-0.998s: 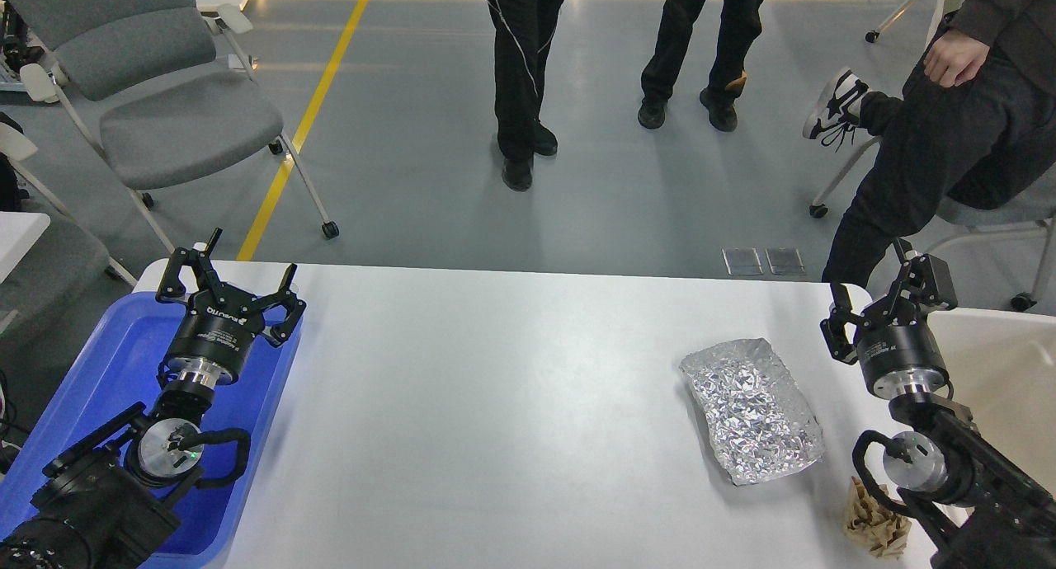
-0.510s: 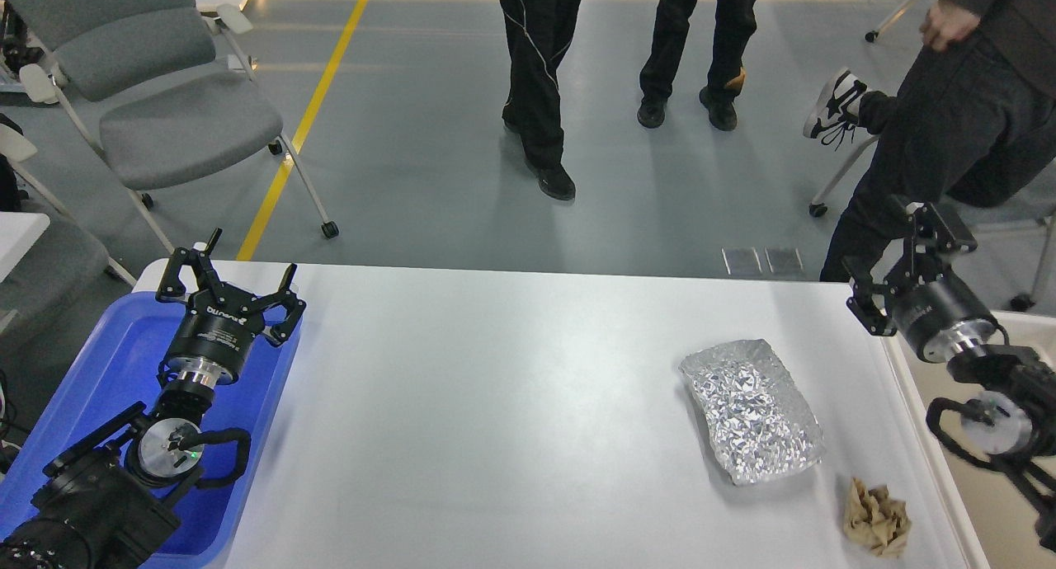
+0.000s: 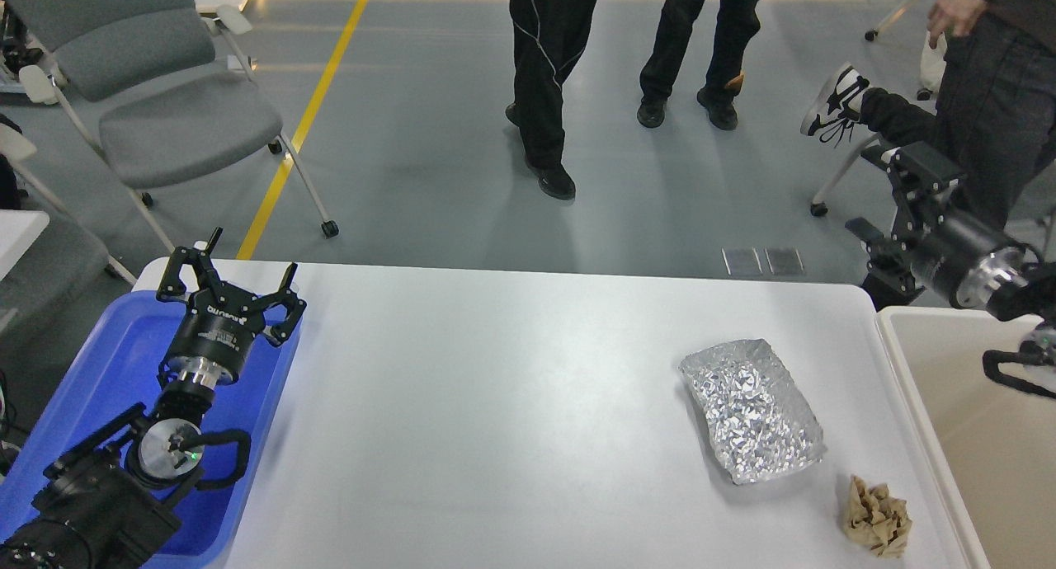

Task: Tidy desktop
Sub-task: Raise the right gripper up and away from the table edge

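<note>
The white desktop (image 3: 495, 387) fills the middle of the head view. A crumpled sheet of silver foil (image 3: 751, 408) lies on its right part. A crumpled brown paper ball (image 3: 876, 528) lies near the front right corner. My left gripper (image 3: 231, 282) is open and empty, held above the far right edge of the blue tray (image 3: 91, 371). My right gripper (image 3: 891, 214) is open and empty, raised beyond the table's far right corner, above the far end of the beige bin (image 3: 973, 437).
The blue tray sits at the table's left end and the beige bin stands against its right end. Beyond the table, a grey chair (image 3: 165, 99) stands at left. Two people (image 3: 544, 74) stand behind, and another sits at right.
My right arm has swung up and to the right, off the table to above the bin, uncovering the brown paper ball. My left arm has not moved. A person behind stepped right.
</note>
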